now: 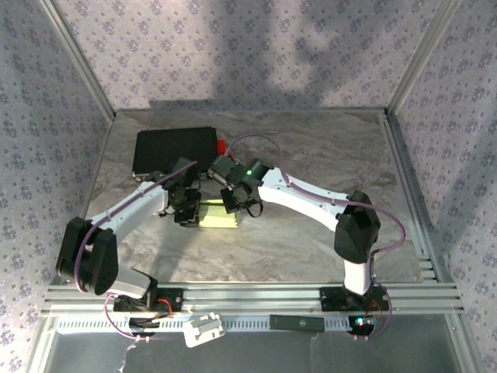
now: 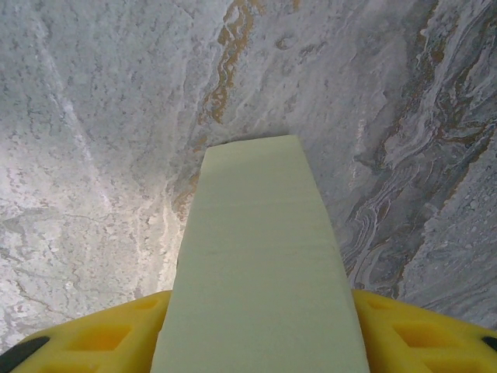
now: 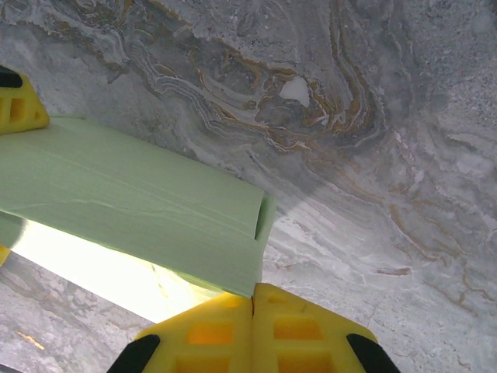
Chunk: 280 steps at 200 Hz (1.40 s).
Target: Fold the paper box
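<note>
Rails (image 1: 256, 299) of slotted aluminium run along the near edge and carry both arm bases. A small white plastic piece (image 1: 203, 329) and a flat black bar (image 1: 299, 321) lie just in front of them. Beyond spreads the grey marbled table (image 1: 326, 241), veined with brown and faintly crumpled.

Near its middle, a little left, lies the pale yellow-green paper box (image 1: 220, 216) of thin matte cardboard. The two arms meet over it and hide much of it from above. The left claw (image 1: 186, 211) is at its left end and the right claw (image 1: 237, 203) at its right.

From the left wrist, a long smooth panel of the box (image 2: 260, 264) runs away between the yellow ribbed fingers (image 2: 101, 338). The jaws stand partway apart, one on each side. The panel's edges cover their inner faces, so I cannot tell whether they squeeze it.

From the right wrist, the right claw (image 3: 254, 294) is clenched, its yellow pads meeting in a thin seam. The box (image 3: 132, 202) hangs raised above the table here (light glows beneath it), and its corner comes down to that seam. Whether any card is nipped I cannot tell.

Farther back lies a large black rectangular case (image 1: 175, 150) with a small red object (image 1: 222, 146) at its right edge. Behind stand lilac flower-patterned walls (image 1: 233, 47).
</note>
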Available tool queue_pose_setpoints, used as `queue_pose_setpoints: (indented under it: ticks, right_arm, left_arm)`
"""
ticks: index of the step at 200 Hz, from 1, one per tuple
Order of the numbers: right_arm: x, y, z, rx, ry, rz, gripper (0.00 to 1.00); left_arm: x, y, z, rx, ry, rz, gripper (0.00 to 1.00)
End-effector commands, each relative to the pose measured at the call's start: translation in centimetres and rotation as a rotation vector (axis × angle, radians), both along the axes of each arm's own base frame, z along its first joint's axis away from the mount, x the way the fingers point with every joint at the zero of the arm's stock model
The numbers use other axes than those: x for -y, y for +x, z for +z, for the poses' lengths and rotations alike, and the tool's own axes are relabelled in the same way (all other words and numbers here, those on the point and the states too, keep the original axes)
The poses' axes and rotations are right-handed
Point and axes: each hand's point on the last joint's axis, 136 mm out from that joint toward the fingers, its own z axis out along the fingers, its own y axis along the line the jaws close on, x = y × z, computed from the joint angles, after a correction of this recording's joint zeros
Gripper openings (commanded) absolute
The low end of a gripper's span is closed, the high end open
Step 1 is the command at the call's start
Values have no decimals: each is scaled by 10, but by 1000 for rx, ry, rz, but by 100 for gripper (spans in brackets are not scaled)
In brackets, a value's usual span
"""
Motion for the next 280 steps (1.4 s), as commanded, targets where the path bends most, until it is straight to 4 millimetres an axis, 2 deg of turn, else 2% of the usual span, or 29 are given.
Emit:
queue_pose_setpoints:
  ticks: [1, 142, 201, 253, 280]
  right_arm:
    - [-11, -3, 7, -46, 49, -23, 0]
    - [-23, -2, 5, -142, 132, -77, 0]
    - [-30, -4, 12, -174, 174, -79, 0]
    - [-34, -6, 14, -208, 198, -66, 0]
    - [-33, -7, 16, -210, 195, -54, 0]
  left_arm:
    - [-14, -34, -8, -165, 85, 72, 54]
    - [-3, -31, -7, -147, 86, 40, 56]
    - [-1, -29, -4, -132, 89, 31, 57]
    - [0, -30, -6, -134, 98, 30, 49]
    - [1, -30, -7, -132, 95, 28, 50]
